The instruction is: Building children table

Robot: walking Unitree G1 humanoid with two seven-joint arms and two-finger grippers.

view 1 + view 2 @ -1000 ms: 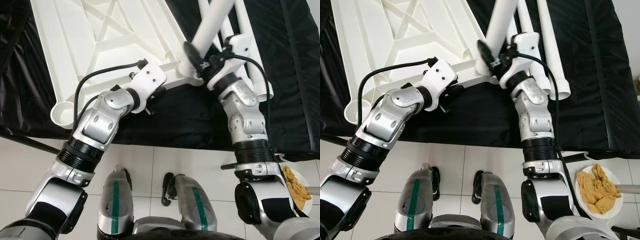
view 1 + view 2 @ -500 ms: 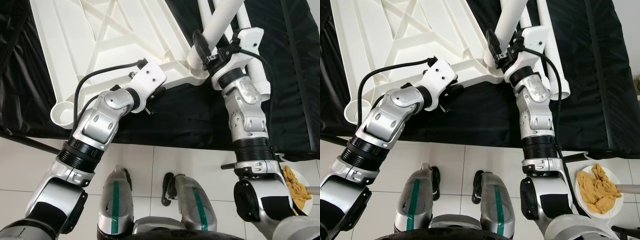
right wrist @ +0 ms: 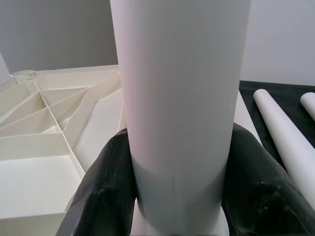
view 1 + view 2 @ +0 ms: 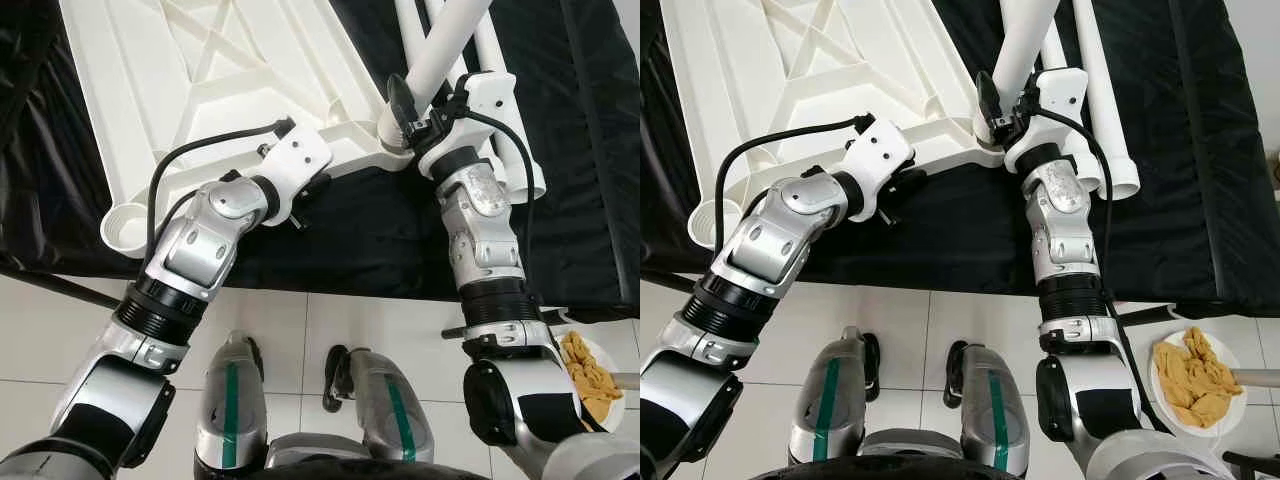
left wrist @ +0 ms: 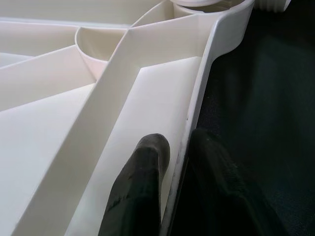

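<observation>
The white plastic tabletop (image 4: 200,80) lies upside down on black cloth, its ribbed underside up. My left gripper (image 5: 177,172) is shut on the tabletop's near rim, one finger (image 5: 140,187) inside and one outside. That spot is close to the corner socket (image 4: 395,130). My right gripper (image 4: 405,100) is shut on a white tube leg (image 4: 445,45), which leans up and away. The leg's (image 3: 177,98) lower end meets the corner socket. Whether it sits inside I cannot tell.
More white legs (image 4: 1105,100) lie on the black cloth (image 4: 400,230) to the right of the tabletop. Another empty corner socket (image 4: 125,225) is at the near left. On the tiled floor at my right stands a white basin with a crumpled yellow cloth.
My right gripper has carried the leg's lower end a little to the right, onto the corner socket, and the leg now stands steeper. The left arm has not moved.
</observation>
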